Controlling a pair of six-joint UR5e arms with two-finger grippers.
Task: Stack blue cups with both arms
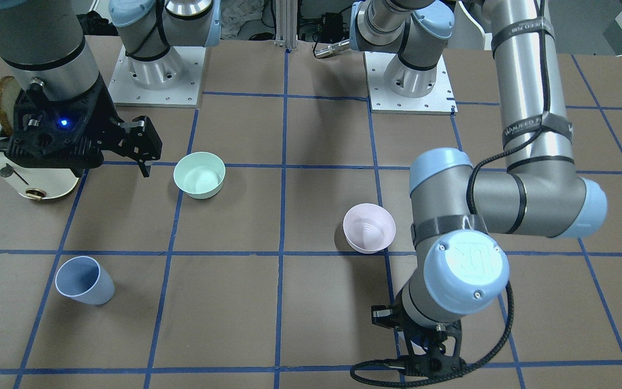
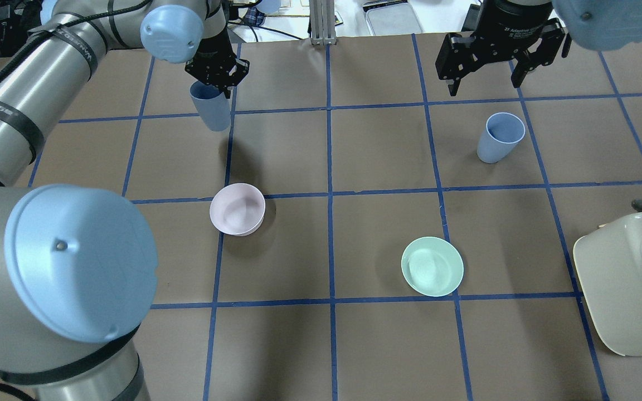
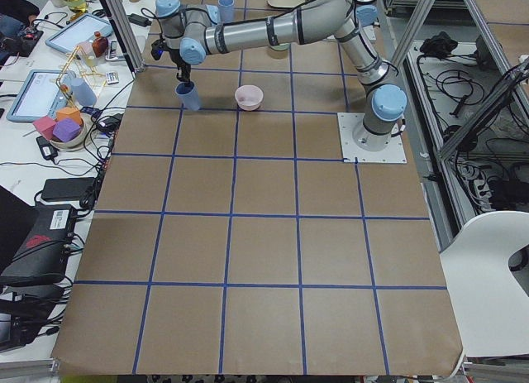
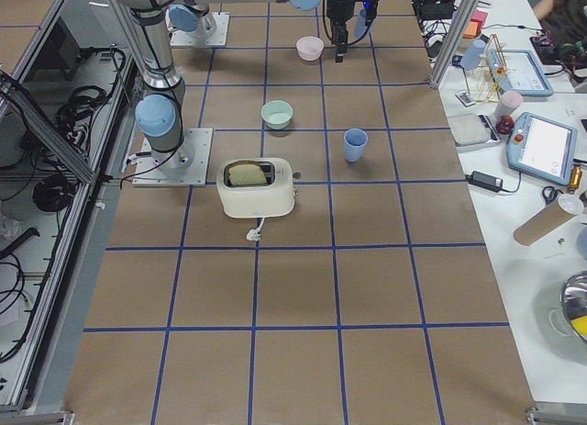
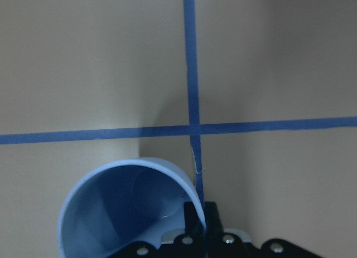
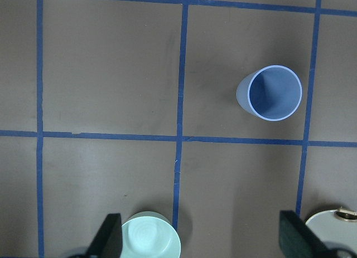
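My left gripper is shut on the rim of one blue cup and holds it upright a little above the table at the far left. The left wrist view shows that cup from above, with a finger clamped on its rim. The second blue cup stands upright on the table at the far right and also shows in the right wrist view. My right gripper is open and empty, raised above the table just beyond that cup.
A pale pink bowl sits left of centre. A mint-green bowl sits right of centre. A cream toaster holding a toast slice stands at the near right. Blue tape lines grid the brown table.
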